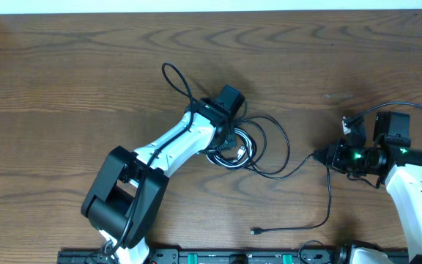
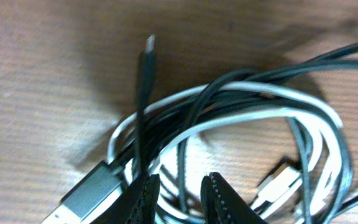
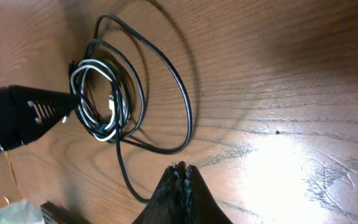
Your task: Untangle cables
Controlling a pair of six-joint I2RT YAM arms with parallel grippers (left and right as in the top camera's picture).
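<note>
Left claw: I am holding my left gripper [image 2: 180, 182] low over the cables [image 1: 233, 150] with the jaws a little apart. Strands are lying in the gap, but I am not clamping anything that I can see.
Right claw: I am pressing my right gripper [image 3: 180, 169] fully together, and it seems to be pinching the black cable [image 3: 182, 93] off to my right.
Where: the cables are sitting mid-table [image 1: 64, 73]. The white cable [image 2: 253, 93] is winding in loops through the black strands, well apart from my right claw.
Handling: I am judging these cords light, limp and smooth, so they are likely sliding rather than lifting as one.
Hold: I am favouring the silver plug [image 2: 86, 196] just beside my left finger. It is rigid and is offering a surer grip than a bare strand.
Risk: I am expecting any pull on a loop to tighten the knot.
</note>
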